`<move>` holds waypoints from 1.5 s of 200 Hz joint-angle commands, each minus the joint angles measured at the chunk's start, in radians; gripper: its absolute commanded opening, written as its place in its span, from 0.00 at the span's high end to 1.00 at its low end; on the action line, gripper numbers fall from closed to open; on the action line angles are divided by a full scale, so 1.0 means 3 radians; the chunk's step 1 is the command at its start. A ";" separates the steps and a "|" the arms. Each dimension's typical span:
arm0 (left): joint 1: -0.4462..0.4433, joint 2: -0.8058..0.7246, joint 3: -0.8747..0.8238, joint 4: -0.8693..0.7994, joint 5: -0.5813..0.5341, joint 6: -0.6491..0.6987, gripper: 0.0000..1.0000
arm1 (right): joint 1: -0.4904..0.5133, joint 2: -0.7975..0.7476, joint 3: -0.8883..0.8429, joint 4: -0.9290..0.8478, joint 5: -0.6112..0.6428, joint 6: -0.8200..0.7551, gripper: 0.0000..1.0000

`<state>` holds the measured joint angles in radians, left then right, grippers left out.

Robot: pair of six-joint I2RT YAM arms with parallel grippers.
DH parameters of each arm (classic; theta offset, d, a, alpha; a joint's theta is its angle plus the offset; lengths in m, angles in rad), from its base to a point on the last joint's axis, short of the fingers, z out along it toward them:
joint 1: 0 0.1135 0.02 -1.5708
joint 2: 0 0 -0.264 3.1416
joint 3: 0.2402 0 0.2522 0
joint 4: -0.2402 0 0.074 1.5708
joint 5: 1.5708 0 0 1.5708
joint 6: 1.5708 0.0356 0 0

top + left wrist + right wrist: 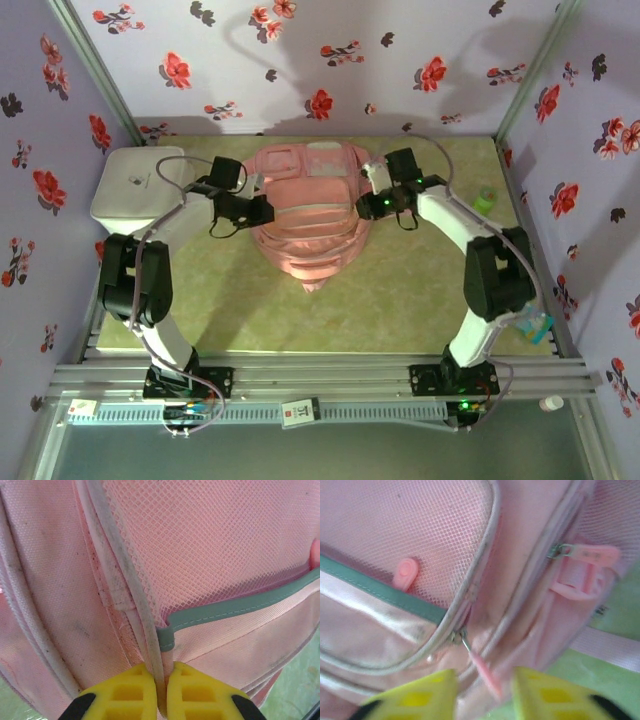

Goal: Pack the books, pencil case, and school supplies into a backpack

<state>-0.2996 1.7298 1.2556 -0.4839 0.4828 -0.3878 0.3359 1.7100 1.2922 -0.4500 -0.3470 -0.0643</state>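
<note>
The pink backpack (305, 215) lies flat in the middle of the table, with a gripper at each side of it. My left gripper (161, 685) is shut on the pale piping seam (150, 645) at the backpack's left edge, just below the mint pocket trim (225, 611). My right gripper (485, 695) is open at the backpack's right side. A pink zipper pull (485, 672) hangs loose between its yellow fingers (420, 697), and its metal slider (457, 637) sits just above. In the top view the left gripper (262, 212) and right gripper (365, 207) face each other. The books and pencil case are out of view.
A white rounded box (130, 185) stands at the table's back left, close behind the left arm. A small green object (487, 200) lies near the right wall. Something teal (537, 325) sits at the front right edge. Green tabletop (320, 320) lies in front of the backpack.
</note>
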 commanded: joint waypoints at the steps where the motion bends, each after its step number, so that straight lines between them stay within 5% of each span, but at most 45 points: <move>1: -0.0100 0.0135 0.0243 -0.0050 0.0129 0.0040 1.00 | -0.0046 -0.0571 -0.0250 0.0256 0.0063 0.0278 0.42; 13: -0.0121 0.0200 0.0360 -0.0039 0.0129 0.0021 0.98 | -0.0050 -0.0828 -0.0410 0.0380 0.0295 0.0407 0.30; 44: -0.0140 0.0217 0.0570 0.0015 -0.0042 -0.0089 0.59 | -0.0056 -0.1411 -0.0707 0.0654 0.1062 0.0634 0.12; 64: -0.0137 0.0035 0.0591 0.0025 -0.0456 -0.0133 0.45 | -0.0056 -0.1726 -0.0882 0.0813 0.1658 0.0787 0.01; 120: 0.0018 -0.1006 -0.0282 0.0661 -0.2013 -0.0280 0.08 | -0.0061 -0.2272 -0.1707 0.1470 0.2699 0.0809 0.01; 166: 0.0195 -0.1833 -0.1544 0.1644 -0.3249 -0.0137 0.00 | -0.0062 -0.2429 -0.2789 0.2693 0.3367 0.0517 0.01; 195: 0.0408 -0.2038 -0.2026 0.1872 -0.3741 -0.0054 0.00 | -0.0121 -0.2218 -0.2970 0.2780 0.3579 0.0503 0.00; 228: 0.0795 -0.2080 -0.2323 0.2139 -0.3762 0.0188 0.00 | -0.0248 -0.1742 -0.3106 0.3164 0.3596 0.0472 0.01; 250: 0.0825 -0.1967 -0.2721 0.3024 -0.3681 0.0653 0.00 | -0.0360 -0.1489 -0.3154 0.3524 0.3198 0.0368 0.01; 300: 0.0901 -0.1586 -0.3142 0.4024 -0.2788 0.0923 0.00 | -0.0571 -0.1008 -0.3075 0.4127 0.2675 0.0255 0.01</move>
<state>-0.0406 1.2076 0.3588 0.4656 -0.4938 -0.2054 0.1928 1.3624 0.3561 0.6304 0.5533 0.0475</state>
